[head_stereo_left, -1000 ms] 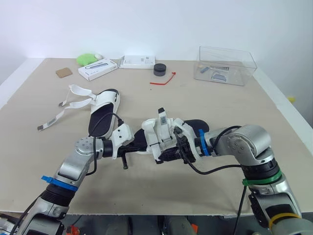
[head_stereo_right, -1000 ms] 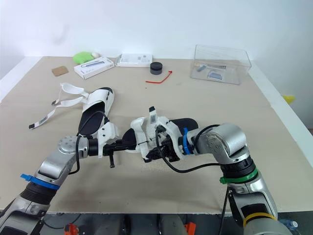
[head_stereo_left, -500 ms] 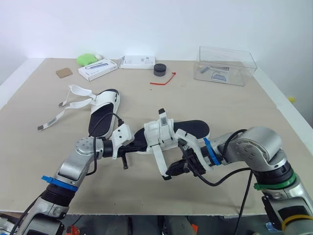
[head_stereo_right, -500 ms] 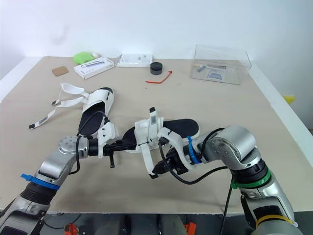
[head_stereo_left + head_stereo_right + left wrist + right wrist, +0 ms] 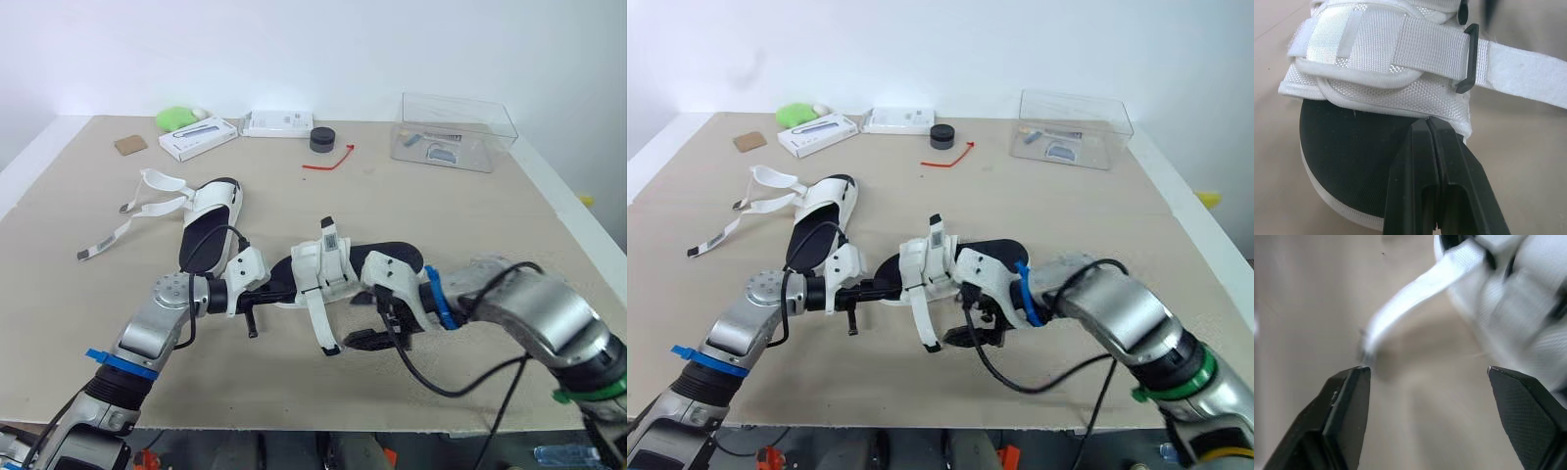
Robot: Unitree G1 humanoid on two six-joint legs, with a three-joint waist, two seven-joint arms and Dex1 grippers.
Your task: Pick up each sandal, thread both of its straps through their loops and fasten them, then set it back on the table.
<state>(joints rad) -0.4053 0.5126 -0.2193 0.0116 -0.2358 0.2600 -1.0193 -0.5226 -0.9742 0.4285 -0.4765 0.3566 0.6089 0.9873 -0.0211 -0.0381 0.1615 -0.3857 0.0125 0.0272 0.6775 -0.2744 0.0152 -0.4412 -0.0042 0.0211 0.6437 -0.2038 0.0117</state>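
Two sandals, two white boxes, five single items, one table (image 5: 470, 215).
Near sandal (image 5: 390, 257) at centre, far sandal (image 5: 208, 220) at 10 o'clock. Toward 12 o'clock: left box (image 5: 196, 138), right box (image 5: 278, 123), green lump (image 5: 174, 118), brown square (image 5: 128, 145), black puck (image 5: 321, 139), red tie (image 5: 328, 161). Clear tub (image 5: 453, 132) at 1 o'clock.

A beige table (image 5: 490, 215) (white-edged) stands against a plain white wall (image 5: 294, 49).

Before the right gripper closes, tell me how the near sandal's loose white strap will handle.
Probably floppy: the strap droops from the sandal toward the table. Likely light, woven webbing, so it may fold or slip from the open right gripper.
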